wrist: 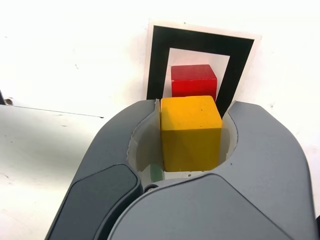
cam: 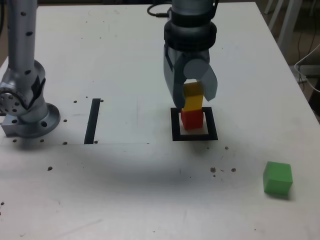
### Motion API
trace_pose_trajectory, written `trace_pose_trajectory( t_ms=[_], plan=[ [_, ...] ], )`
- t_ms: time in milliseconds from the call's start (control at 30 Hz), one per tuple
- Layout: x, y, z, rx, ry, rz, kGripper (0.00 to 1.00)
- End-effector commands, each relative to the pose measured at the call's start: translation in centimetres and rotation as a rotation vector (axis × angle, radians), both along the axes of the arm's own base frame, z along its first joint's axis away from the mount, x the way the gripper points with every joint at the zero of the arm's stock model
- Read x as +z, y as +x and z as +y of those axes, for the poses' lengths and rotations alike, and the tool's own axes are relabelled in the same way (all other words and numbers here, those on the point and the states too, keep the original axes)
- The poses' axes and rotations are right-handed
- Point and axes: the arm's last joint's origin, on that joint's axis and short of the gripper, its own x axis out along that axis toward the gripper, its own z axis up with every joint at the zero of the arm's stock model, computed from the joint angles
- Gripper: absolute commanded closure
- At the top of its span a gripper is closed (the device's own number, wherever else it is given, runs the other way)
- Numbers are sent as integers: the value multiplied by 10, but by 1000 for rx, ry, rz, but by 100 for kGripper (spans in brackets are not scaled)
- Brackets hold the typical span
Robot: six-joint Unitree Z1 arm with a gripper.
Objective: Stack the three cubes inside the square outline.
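The exterior view is taken from its left to its right. At the far left, a grey robot base [cam: 22,107] is seen bolted to the white table [cam: 125,195]. Just beside it, toward the middle, a straight black tape strip [cam: 92,121] is laid on the tabletop. Further right, the square outline [cam: 175,127] is found, and the red cube [cam: 192,120] is set inside it on the white centre. The yellow cube [cam: 193,98] is clamped between the jaws of the gripper [cam: 192,92], which is pointed downward over the outline. The yellow cube is held above the red one, not yet resting on it. In the wrist view, the yellow cube [wrist: 190,132] is shown pinched on both sides by the dark jaws, with the red cube [wrist: 193,80] beyond it inside the frame [wrist: 159,65]. At the exterior view's far right, the green cube [cam: 277,178] is left alone, well apart from the outline.
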Motion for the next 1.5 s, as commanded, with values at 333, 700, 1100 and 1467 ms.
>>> trace_pose_trajectory(
  t_ms=[333,700,1100,1467],
  plan=[
    [-9,2,2,-4,-11,-5,95],
    [-15,3,4,2,-10,-8,84],
    [-15,2,6,6,10,-4,76],
    [-16,2,6,6,3,-3,66]
  ],
)
